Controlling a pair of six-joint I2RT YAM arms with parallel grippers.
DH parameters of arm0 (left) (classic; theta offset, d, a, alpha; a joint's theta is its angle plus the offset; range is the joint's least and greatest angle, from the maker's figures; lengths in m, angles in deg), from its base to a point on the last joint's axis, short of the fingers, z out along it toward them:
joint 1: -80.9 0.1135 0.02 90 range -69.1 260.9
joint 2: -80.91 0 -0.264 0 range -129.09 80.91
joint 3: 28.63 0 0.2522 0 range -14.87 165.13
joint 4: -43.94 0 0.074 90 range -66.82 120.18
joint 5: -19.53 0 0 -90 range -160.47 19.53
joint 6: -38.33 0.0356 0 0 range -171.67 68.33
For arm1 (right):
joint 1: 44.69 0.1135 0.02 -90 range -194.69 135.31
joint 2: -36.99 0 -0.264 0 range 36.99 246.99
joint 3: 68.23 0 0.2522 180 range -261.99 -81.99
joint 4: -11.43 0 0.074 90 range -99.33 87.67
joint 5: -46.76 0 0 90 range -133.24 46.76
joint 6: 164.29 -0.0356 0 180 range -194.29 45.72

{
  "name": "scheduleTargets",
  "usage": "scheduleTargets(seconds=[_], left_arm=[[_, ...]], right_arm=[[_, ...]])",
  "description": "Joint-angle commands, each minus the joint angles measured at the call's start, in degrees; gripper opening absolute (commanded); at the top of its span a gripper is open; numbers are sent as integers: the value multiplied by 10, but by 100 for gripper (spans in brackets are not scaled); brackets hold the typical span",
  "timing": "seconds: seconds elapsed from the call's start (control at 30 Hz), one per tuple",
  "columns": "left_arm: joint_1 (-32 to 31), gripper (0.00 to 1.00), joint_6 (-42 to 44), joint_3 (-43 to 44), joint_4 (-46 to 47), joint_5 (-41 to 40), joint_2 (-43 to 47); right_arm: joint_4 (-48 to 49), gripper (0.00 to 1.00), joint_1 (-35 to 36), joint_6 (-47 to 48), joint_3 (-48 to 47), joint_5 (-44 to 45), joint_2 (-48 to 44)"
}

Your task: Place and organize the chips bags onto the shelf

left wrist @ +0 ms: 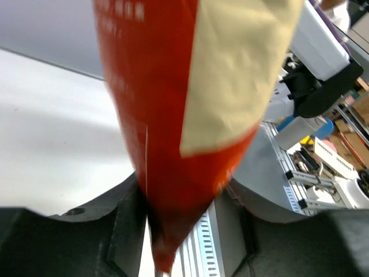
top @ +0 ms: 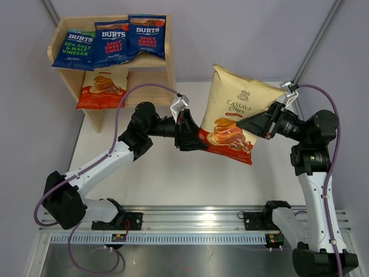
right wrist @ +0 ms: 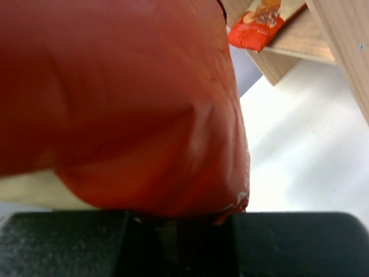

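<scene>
A cream chips bag (top: pixel 233 112) with a red-orange bottom hangs in the air over the table, between both arms. My right gripper (top: pixel 249 124) is shut on its lower right edge; the right wrist view shows the red foil (right wrist: pixel 127 115) pinched at the gripper (right wrist: pixel 184 231). My left gripper (top: pixel 196 137) is at the bag's lower left corner. In the left wrist view that red corner (left wrist: pixel 173 115) lies against one finger, with a gap to the other, so this gripper (left wrist: pixel 193 231) stands open. The shelf (top: pixel 170 63) stands at the back left.
Three dark blue BURTS bags (top: pixel 73 49) (top: pixel 111 43) (top: pixel 147 34) lean side by side on the shelf's top tier. Another cream bag (top: pixel 104 88) lies on the left of the lower tier, also in the right wrist view (right wrist: pixel 259 23). The arms' base rail (top: pixel 190 222) runs along the near edge.
</scene>
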Motion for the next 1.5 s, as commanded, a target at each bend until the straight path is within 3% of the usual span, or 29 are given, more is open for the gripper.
scheduleTargets(seconds=[0.0,0.03,0.1,0.33,0.5,0.6,0.7,0.83,1.13,1.47], left_arm=[[33,61,-25,-23,20,-18,40],[33,87,-29,-27,31,-27,52],[33,99,-60,-50,85,-47,63],[-5,99,-157,-184,396,-206,115],[-78,99,-98,-225,496,-341,126],[-111,99,-71,-234,525,-410,120],[-117,99,-92,-239,617,-445,98],[-118,99,-121,-210,673,-468,41],[-120,99,-164,-179,750,-467,-18],[-121,99,-121,-234,758,-447,59]], right_arm=[[104,13,-3,-54,-24,30,-22],[134,12,-3,-75,-16,40,-22],[211,9,-3,-133,-9,54,-21],[328,8,-2,-264,23,173,-18],[430,6,5,-368,68,240,-4],[437,6,38,-375,87,276,-11],[438,5,62,-371,114,330,-32],[430,4,118,-346,150,402,-50],[510,4,225,-322,174,447,-3],[511,4,229,-293,208,467,4]])
